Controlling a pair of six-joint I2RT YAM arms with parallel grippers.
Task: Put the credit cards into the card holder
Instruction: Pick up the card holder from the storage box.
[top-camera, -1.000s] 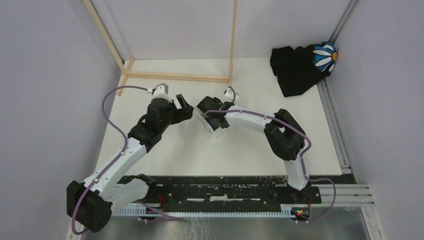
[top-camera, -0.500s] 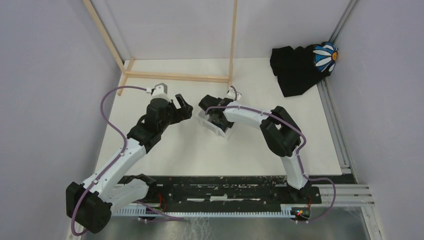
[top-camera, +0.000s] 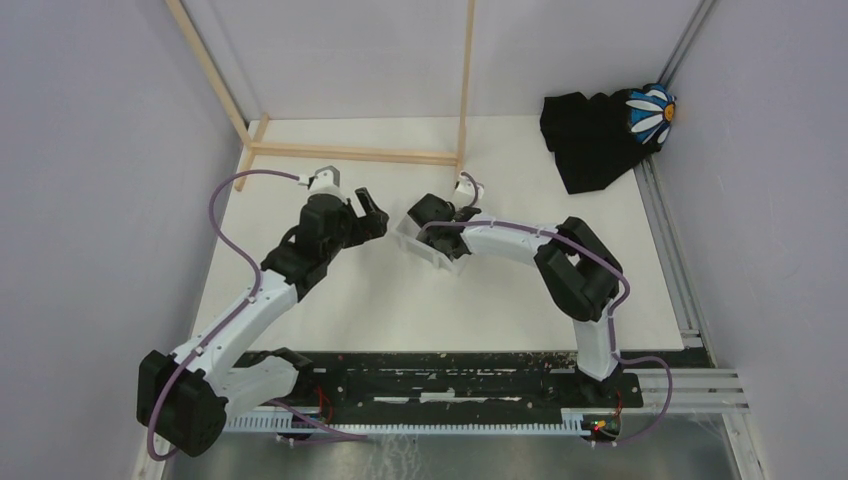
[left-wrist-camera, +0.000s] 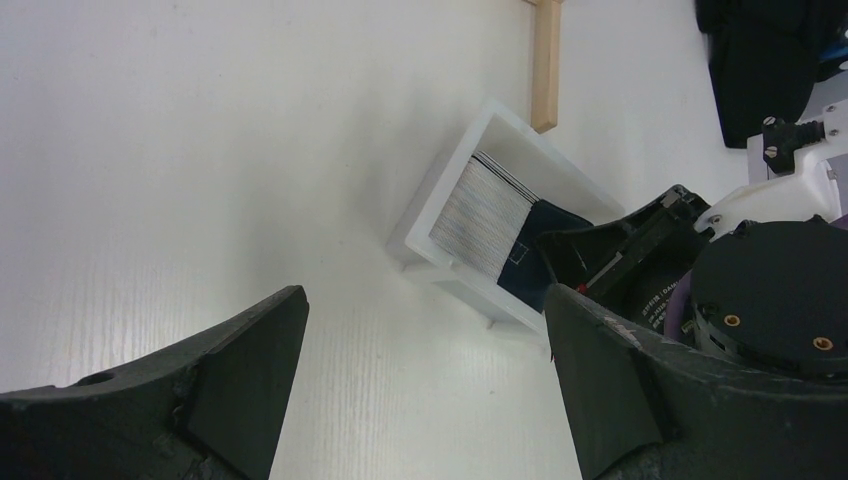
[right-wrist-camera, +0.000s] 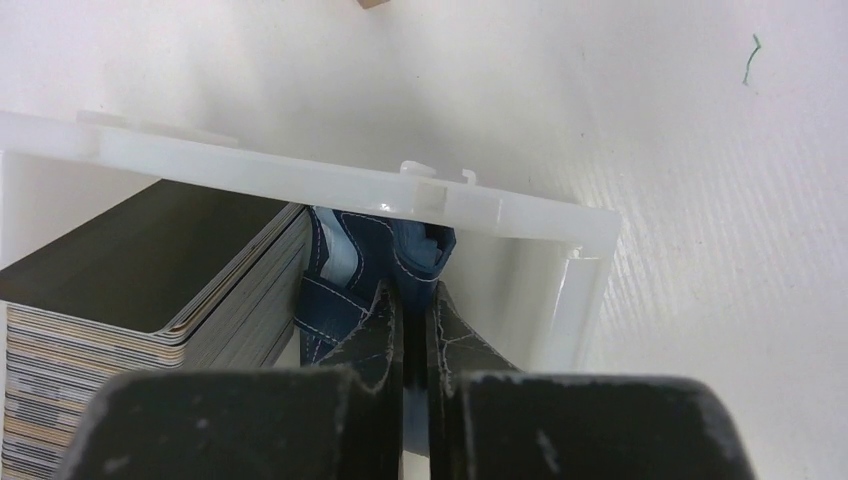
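A stack of credit cards (right-wrist-camera: 150, 290) stands on edge in the left part of a white plastic box (right-wrist-camera: 300, 180). The navy card holder (right-wrist-camera: 350, 260) stands beside the stack in the same box. My right gripper (right-wrist-camera: 413, 300) reaches into the box from above and is shut on one navy flap of the card holder. In the left wrist view the credit cards (left-wrist-camera: 485, 215) and card holder (left-wrist-camera: 535, 255) sit side by side in the box (left-wrist-camera: 520, 130). My left gripper (left-wrist-camera: 425, 300) hangs open over bare table, left of the box, holding nothing.
A wooden frame (top-camera: 350, 152) lies across the back of the table with an upright post (top-camera: 466, 80). A black cloth with a daisy print (top-camera: 600, 130) lies at the back right. A metal rail (top-camera: 665, 240) runs along the right edge.
My right gripper has gone from open to shut on the card holder in the box. The box has shifted slightly. The left arm has barely moved.
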